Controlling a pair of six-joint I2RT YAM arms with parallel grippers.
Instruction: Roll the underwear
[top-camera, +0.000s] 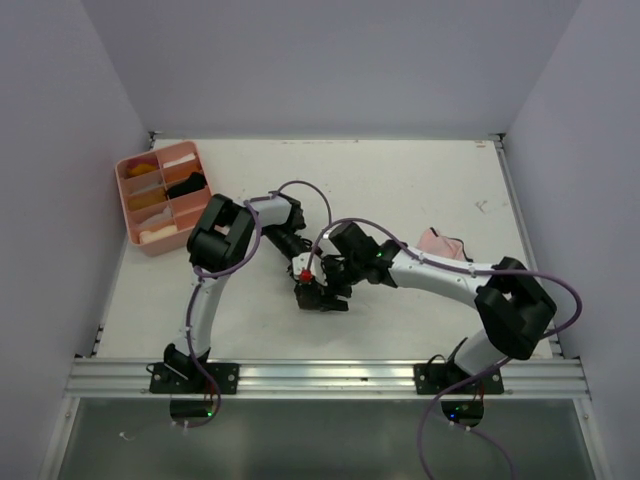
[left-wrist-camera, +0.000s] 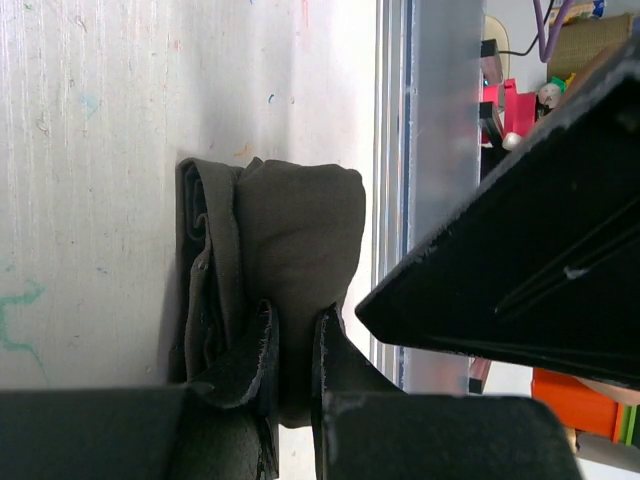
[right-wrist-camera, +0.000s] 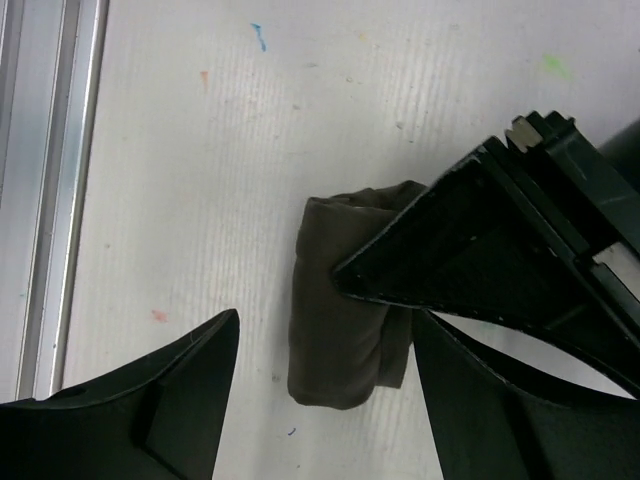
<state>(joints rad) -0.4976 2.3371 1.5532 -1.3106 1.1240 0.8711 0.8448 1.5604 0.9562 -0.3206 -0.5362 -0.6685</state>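
We start at the left wrist, where the olive underwear (left-wrist-camera: 295, 240) shows as a dark bundle of folds on the white bench (left-wrist-camera: 90, 150), just beside the metal rail (left-wrist-camera: 430, 150). The left pincer (left-wrist-camera: 293, 350) is clenched on the bundle's near end, cloth nipped between its tips, and that end is hidden behind them. A black wedge cuts in from the right and covers the corner. Past the rail, red and orange clutter is too blurred to read.

Over to the right wrist: the right pincer (right-wrist-camera: 325, 340) stands released, jaws wide, straddling the bundle. One jaw is well clear of the cloth and the other close by its edge. The other arm's black tip lies across the bundle's top.

From above, both arms crowd mid-bench and hide the olive piece partly. The pink underwear (top-camera: 440, 243) lies further right, partly behind the right arm. The pink tray (top-camera: 124, 200) sits far left, its contents too small to tell.
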